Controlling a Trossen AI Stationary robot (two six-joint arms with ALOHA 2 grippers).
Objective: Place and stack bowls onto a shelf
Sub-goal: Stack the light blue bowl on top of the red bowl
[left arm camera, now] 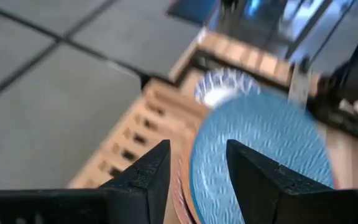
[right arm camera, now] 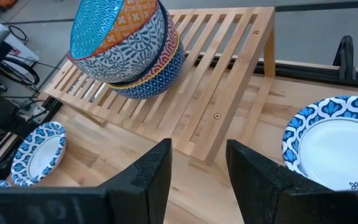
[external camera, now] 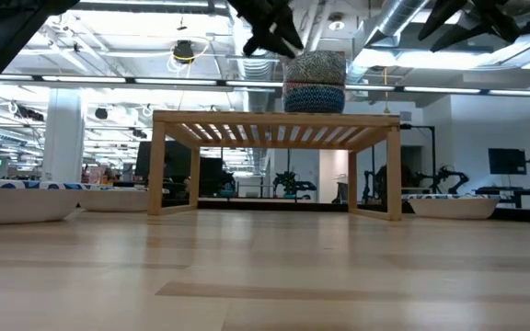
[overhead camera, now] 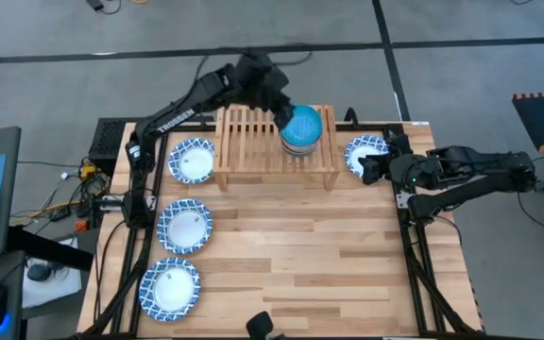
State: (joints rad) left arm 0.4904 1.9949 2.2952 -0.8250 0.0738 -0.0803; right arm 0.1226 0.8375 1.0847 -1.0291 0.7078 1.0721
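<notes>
A stack of small patterned bowls (overhead camera: 301, 127) stands on the slatted wooden shelf (overhead camera: 253, 142), toward its right end. The top bowl is bright blue inside (left arm camera: 260, 149); the stack also shows in the low view (external camera: 315, 83) and the right wrist view (right arm camera: 126, 50). My left gripper (left arm camera: 194, 180) is open just above the top bowl's far-left rim, one finger toward the inside and one outside; in the low view (external camera: 279, 37) it stands a little above the stack. My right gripper (right arm camera: 197, 180) is open and empty by the shelf's right end (overhead camera: 366, 170).
A blue-and-white dish (overhead camera: 362, 149) lies on the table right of the shelf, next to my right gripper. Three more dishes lie along the table's left side (overhead camera: 192, 161), (overhead camera: 185, 227), (overhead camera: 170, 286). The shelf's left part and the middle of the wooden table (overhead camera: 300, 255) are bare.
</notes>
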